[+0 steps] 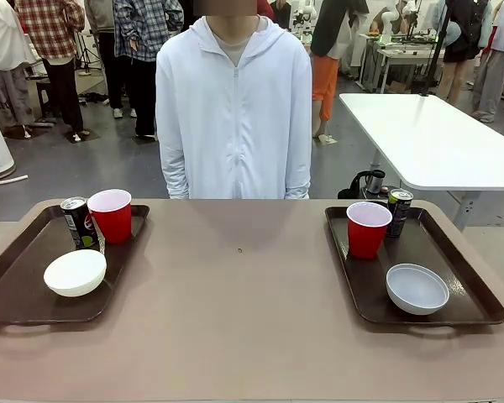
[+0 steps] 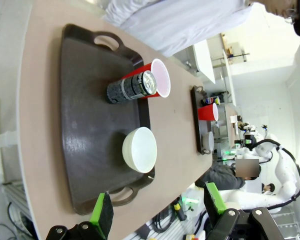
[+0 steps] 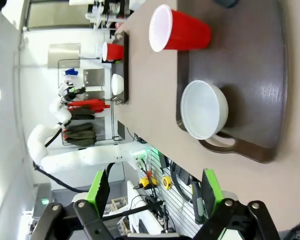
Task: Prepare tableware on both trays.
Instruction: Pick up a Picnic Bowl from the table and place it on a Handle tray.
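On the left tray (image 1: 17,285) stand a dark can (image 1: 80,222), a red cup (image 1: 112,214) and a cream-white bowl (image 1: 75,272). The right tray (image 1: 462,277) carries a red cup (image 1: 368,228), a can (image 1: 398,210) and a pale bowl (image 1: 417,288). My left gripper (image 2: 157,210) hangs open short of the left tray (image 2: 90,125), looking down on its can (image 2: 132,87), cup (image 2: 157,80) and bowl (image 2: 139,149). Short of the right tray (image 3: 250,75) my right gripper (image 3: 154,192) is open too, facing the bowl (image 3: 205,109) and cup (image 3: 177,31). Nothing sits between either pair of fingers.
A person in a white hooded jacket (image 1: 233,109) stands at the table's far edge, arms down. The brown tabletop (image 1: 239,285) stretches bare between the trays. A white table (image 1: 437,134) stands behind at the right.
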You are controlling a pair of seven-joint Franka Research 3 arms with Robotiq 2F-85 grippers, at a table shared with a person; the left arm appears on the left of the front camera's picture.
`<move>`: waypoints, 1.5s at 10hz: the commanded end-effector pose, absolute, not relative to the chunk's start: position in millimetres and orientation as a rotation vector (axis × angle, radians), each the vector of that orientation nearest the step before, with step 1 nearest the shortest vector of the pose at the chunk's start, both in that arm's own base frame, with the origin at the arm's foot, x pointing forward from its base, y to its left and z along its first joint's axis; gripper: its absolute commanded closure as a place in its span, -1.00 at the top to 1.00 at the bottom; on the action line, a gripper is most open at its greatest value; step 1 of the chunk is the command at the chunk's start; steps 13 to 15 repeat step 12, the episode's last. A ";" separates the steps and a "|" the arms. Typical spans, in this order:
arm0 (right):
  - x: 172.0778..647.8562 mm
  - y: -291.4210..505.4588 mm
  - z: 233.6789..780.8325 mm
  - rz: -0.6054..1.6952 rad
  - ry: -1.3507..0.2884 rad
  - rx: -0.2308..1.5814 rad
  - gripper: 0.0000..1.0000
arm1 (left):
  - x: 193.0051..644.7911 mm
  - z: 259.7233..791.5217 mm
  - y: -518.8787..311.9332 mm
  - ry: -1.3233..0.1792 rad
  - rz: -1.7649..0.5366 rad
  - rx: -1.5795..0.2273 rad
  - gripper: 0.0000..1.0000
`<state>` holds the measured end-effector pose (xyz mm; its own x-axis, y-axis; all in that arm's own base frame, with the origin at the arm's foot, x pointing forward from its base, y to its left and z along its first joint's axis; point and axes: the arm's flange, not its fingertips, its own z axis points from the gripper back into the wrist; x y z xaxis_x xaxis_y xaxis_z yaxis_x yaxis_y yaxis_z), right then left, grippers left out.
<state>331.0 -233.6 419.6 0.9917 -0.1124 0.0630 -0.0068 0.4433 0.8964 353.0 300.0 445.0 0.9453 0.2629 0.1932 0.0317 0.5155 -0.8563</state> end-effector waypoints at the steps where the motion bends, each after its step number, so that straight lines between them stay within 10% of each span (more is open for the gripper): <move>1: 331.8 -247.9 415.2 -0.070 -0.120 1.105 0.91 | 351.4 446.2 301.1 -0.339 0.128 -1.039 0.93; 15: 327.0 -247.6 410.2 -0.093 -0.123 1.109 0.91 | 351.4 446.2 301.1 -0.339 0.128 -1.039 0.93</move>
